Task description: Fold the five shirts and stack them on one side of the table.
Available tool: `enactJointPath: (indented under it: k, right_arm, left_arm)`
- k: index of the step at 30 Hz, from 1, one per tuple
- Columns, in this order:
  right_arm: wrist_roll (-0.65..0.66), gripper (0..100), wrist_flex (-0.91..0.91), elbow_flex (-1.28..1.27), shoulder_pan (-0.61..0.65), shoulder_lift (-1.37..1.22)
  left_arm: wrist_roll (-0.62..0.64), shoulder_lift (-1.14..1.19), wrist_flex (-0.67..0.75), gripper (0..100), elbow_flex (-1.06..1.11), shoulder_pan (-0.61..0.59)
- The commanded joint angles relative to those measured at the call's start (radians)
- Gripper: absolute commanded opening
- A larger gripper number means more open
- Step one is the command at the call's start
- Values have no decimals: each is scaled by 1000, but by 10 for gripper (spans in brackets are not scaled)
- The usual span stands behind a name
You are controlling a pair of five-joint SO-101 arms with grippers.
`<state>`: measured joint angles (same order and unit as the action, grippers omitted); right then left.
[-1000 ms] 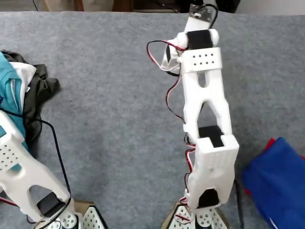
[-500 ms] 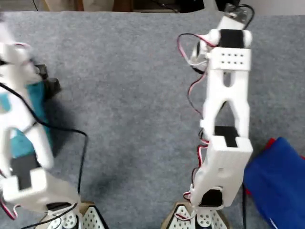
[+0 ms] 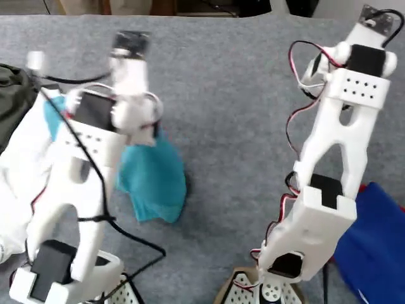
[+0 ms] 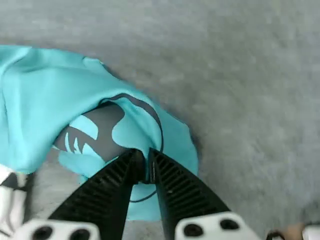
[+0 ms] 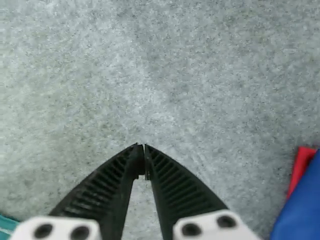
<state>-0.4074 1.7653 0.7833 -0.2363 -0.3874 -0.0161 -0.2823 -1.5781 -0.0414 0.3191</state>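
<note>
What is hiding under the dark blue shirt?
A strip of red cloth peeks out from under the dark blue shirt. The rest is covered, so whether it's a shirt is unclear.

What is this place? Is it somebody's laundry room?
Probably a robot test bench, not a laundry room. A white left arm and right arm stand at a grey table, and the left gripper holds a teal shirt.

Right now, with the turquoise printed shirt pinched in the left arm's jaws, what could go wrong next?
The left jaws are shut on only a small fold of the turquoise printed shirt, so it may slip free. It hangs bunched over the grey carpeted table, so it could land crumpled and be hard to fold.
</note>
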Motion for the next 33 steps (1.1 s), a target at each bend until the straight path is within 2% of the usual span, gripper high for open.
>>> enactJointPath:
  k: [1,5,13,16,18,20,22,24,27,30,33]
  right_arm:
    - [34,6,14,38,-30,62]
    - [80,6,9,38,-30,62]
    - [284,6,-17,42,-30,62]
    - [336,6,-34,41,-30,62]
    - [373,6,-34,42,-28,62]
    - [417,6,-43,47,-27,61]
    - [430,34,-52,47,-22,61]
    - [437,97,-54,42,1,61]
    - [454,173,-52,45,59,61]
    - [457,147,-61,39,159,59]
    - [471,81,-64,48,294,25]
  left_arm:
    - [11,-47,20,20,15,121]
    - [11,-47,18,20,41,242]
    - [2,-47,15,21,149,491]
    - [2,-47,11,35,149,520]
    - [9,-48,8,95,147,509]
    - [41,-48,-51,189,149,468]
    - [135,-48,-101,253,147,404]
    - [172,-48,-130,260,147,339]
    - [157,-48,-147,260,146,226]
    - [143,-48,-160,260,106,83]
    - [143,-48,-164,260,28,-141]
